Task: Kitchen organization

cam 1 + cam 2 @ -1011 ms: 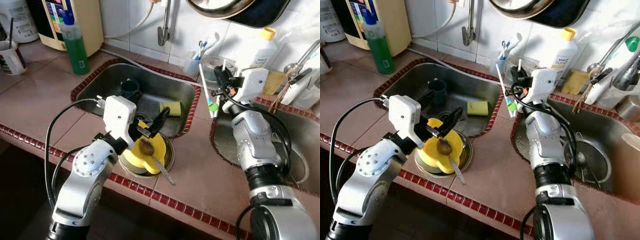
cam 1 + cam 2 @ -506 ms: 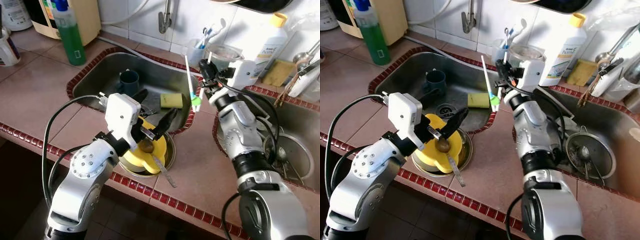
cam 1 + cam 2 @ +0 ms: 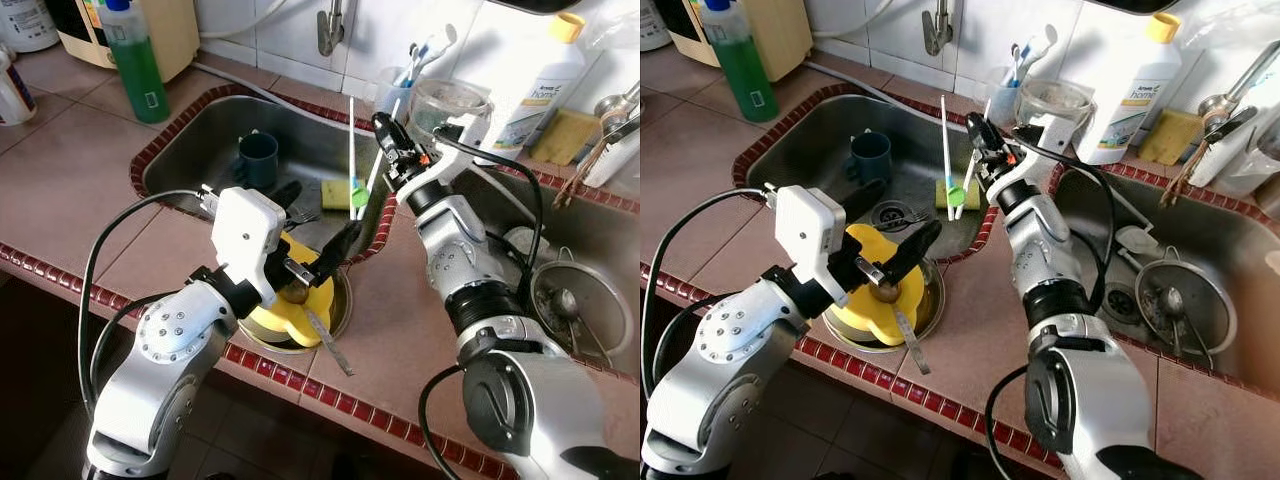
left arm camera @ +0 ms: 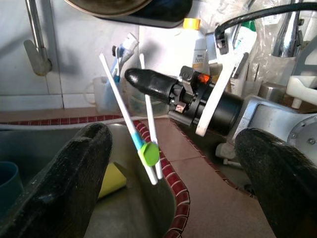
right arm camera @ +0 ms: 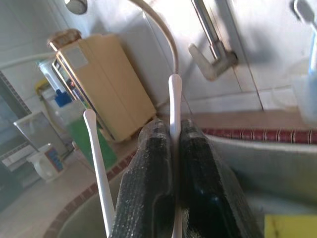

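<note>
Left eye view: sink (image 3: 190, 140) holds mug (image 3: 258, 160), sponge (image 3: 335, 193); right tool (image 3: 385, 135) pinches white stick (image 3: 352, 150); left tool (image 3: 318, 235) spread.

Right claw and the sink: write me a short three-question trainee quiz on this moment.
1. True or false: the right claw is shut on a white stick.
2. Multiple choice: what colour is the mug in the sink? A blue, B red, C white.
3. Short answer: is the left claw open or shut?

Key: 1 true; 2 A; 3 open.
</note>
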You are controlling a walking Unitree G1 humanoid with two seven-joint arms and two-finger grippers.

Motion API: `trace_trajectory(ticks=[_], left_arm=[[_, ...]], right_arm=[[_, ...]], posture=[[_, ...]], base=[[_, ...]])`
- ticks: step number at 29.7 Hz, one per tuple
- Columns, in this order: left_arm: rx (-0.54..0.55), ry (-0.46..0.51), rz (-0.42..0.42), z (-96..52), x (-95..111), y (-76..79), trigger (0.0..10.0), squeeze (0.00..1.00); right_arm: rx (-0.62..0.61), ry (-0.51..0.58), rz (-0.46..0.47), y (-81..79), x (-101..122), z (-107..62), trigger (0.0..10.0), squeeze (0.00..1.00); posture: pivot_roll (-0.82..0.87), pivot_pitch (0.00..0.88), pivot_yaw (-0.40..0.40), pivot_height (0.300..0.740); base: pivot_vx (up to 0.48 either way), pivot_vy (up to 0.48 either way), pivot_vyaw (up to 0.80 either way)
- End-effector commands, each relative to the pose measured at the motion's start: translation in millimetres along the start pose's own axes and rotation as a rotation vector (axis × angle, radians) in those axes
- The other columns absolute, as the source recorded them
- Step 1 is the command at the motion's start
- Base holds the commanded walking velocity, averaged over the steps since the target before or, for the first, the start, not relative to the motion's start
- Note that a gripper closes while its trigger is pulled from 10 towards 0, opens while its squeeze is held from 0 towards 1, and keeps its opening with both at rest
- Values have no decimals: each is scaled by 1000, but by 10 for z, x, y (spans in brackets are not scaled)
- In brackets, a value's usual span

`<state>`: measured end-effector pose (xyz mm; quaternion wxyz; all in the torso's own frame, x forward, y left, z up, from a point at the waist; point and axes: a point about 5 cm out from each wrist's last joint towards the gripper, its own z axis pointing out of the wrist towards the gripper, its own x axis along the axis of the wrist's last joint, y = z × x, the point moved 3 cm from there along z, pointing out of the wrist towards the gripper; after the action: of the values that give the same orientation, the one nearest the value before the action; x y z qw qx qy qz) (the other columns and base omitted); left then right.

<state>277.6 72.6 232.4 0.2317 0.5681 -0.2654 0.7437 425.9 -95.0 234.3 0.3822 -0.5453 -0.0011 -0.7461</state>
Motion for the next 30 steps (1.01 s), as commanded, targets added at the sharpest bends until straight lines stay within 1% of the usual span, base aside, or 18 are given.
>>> trace_trajectory(ticks=[1,2,3,7,10,13,16,23,24,26,30], left_arm=[[-3,10,-1,-23,50,24,10000,0],[-1,10,0,-26,55,21,10000,0],[5,10,0,-34,60,11,10000,0],[13,9,-1,-45,71,1,10000,0],[21,10,-5,-51,86,-8,10000,0],[22,10,-7,-52,94,-7,10000,0],[22,10,-11,-52,99,-3,10000,0],[24,12,-17,-38,108,-7,10000,0],[25,14,-18,-37,111,-6,10000,0],[26,14,-19,-36,110,-6,10000,0],[27,14,-16,-33,106,-11,10000,0]], right_arm=[[-3,-12,20,30,-4,-3,10000,0],[-8,-17,23,42,-19,-13,10000,0],[-20,-23,46,69,-50,-36,10000,0],[-35,-39,64,104,-119,-82,10000,0],[-56,-71,87,146,-282,-189,10000,0],[-56,-82,88,148,-326,-215,10000,0],[-69,-101,95,173,-406,-274,10000,0],[-65,-124,104,159,-492,-317,10000,0],[-60,-127,113,155,-506,-327,10000,1000],[-56,-127,124,154,-513,-336,10000,1000],[-59,-133,112,165,-519,-347,10000,1000]], posture=[[-70,248,-89,740],[-68,249,-91,740],[-68,251,-92,740],[-67,256,-94,740],[-65,260,-97,740],[-67,264,-97,740],[-67,266,-97,740],[-71,263,-100,740],[-71,263,-100,740],[-71,260,-102,740],[-71,255,-104,740]], base=[[0,0,0],[0,0,0],[0,0,0],[0,0,0],[0,0,0],[0,0,0],[0,0,0],[0,0,0],[0,0,0],[0,0,0],[0,0,0]])
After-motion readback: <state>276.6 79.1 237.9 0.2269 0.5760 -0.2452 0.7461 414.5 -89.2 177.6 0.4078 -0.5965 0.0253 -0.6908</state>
